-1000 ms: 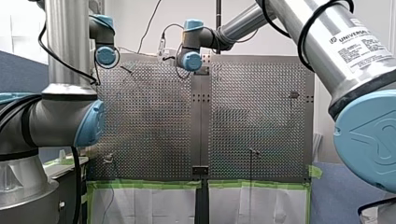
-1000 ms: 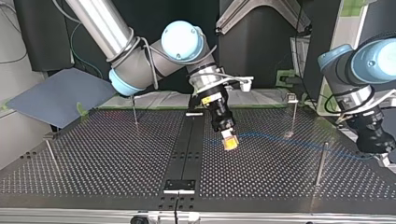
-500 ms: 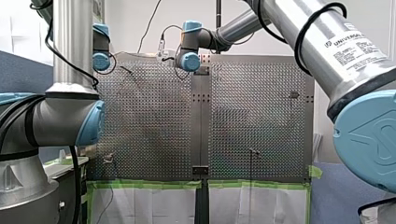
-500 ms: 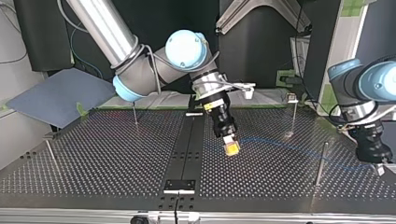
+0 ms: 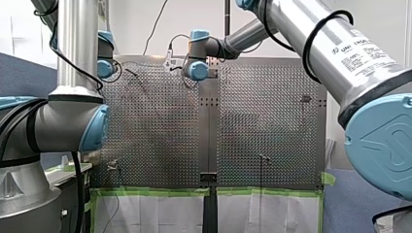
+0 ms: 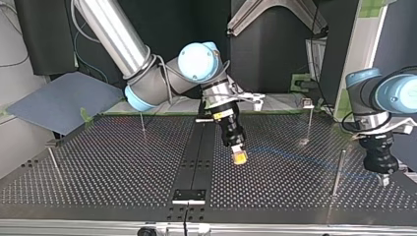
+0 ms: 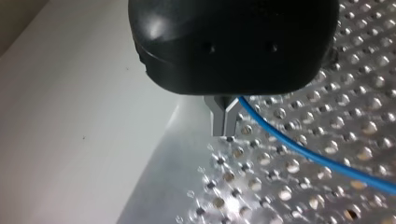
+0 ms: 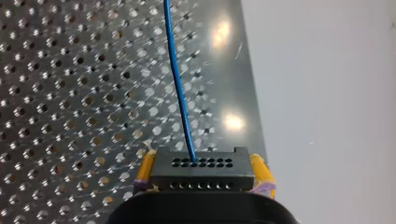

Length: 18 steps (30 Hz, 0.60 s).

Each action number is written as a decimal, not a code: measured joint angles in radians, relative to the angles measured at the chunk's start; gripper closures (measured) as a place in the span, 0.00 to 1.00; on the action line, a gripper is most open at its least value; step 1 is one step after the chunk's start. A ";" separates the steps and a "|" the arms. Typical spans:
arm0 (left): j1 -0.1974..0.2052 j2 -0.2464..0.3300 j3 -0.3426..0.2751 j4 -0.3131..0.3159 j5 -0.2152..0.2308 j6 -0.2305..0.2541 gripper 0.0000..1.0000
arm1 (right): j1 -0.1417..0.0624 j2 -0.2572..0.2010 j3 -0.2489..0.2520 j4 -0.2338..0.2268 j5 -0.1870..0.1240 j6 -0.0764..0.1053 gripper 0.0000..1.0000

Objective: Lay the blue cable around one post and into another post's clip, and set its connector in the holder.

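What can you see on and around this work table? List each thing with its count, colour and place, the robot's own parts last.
table: one, silvery, perforated, under everything.
posts: four, thin metal, two on each side of the dark middle strip.
black blocks: two, at the strip's ends.
blue cable: one, running between both claws.
connector: one, black, in my right claw.
green tape: along the table's near edge in the front view.
right claw: yellow pads, shut on connector.
left claw: metal fingers, shut on blue cable.
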<state>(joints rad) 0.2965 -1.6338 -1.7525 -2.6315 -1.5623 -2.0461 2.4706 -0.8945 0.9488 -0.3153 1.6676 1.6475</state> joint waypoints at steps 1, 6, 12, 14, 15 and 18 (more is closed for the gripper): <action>0.001 -0.006 0.001 -0.001 -0.003 0.001 1.00 | -0.001 0.004 0.000 0.002 0.001 0.000 1.00; 0.000 -0.039 0.004 -0.003 -0.005 0.022 1.00 | -0.005 0.022 0.000 0.022 0.004 -0.007 1.00; 0.002 -0.064 0.003 0.001 0.001 0.031 1.00 | -0.011 0.045 0.001 0.045 0.007 -0.014 1.00; 0.003 -0.065 0.003 0.003 0.003 0.030 1.00 | -0.012 0.049 0.001 0.048 0.008 -0.015 1.00; 0.002 -0.066 0.002 0.004 0.002 0.030 1.00 | -0.012 0.049 0.001 0.050 0.008 -0.015 1.00; -0.001 -0.074 0.002 0.005 0.003 0.030 1.00 | -0.013 0.051 0.002 0.064 0.010 -0.015 1.00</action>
<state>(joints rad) 0.2956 -1.7078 -1.7506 -2.6268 -1.5592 -2.0160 2.4579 -0.8433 0.9503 -0.2517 1.6779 1.6326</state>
